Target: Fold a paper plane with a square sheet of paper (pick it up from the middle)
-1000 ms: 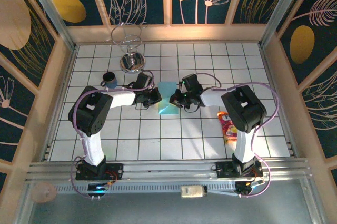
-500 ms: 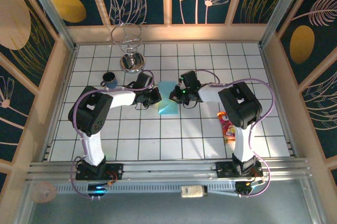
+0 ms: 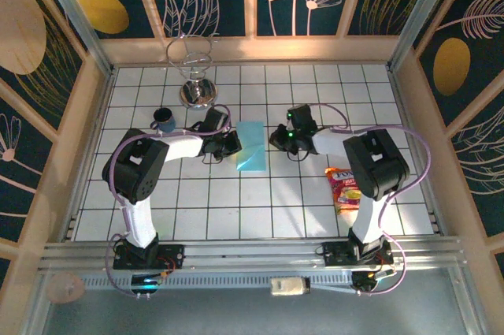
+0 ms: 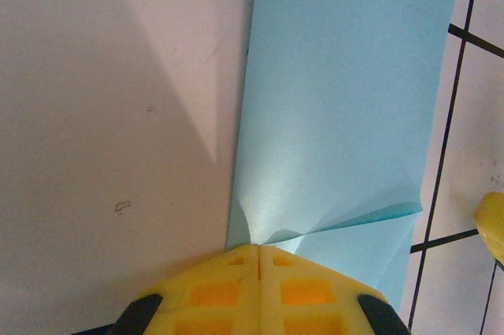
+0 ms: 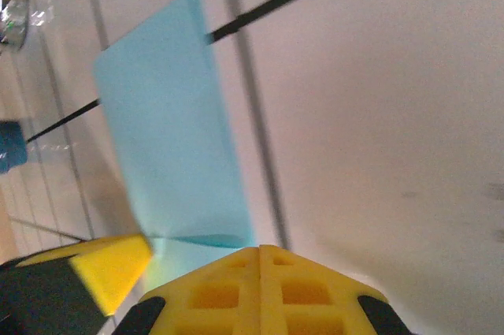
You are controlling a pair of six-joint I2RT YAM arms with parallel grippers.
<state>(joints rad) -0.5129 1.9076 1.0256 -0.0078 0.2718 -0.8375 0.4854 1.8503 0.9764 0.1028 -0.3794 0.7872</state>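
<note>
The square sheet of paper is light blue and lies folded into a narrow upright strip on the white tiles. My left gripper is shut, its yellow tip resting on the paper's left edge, where a crease fans out. My right gripper is shut and holds nothing. It stands just right of the strip, its tip close to the paper's edge. The left gripper's yellow finger shows in the right wrist view. A paper plane is out of view.
An orange-red snack packet lies on the tiles by the right arm. A dark blue cup stands just behind the left arm, and a wire stand is at the back. Wooden walls close in the floor.
My right gripper has drawn back to the right, off the paper's right edge. The left gripper and the paper have stayed put.
</note>
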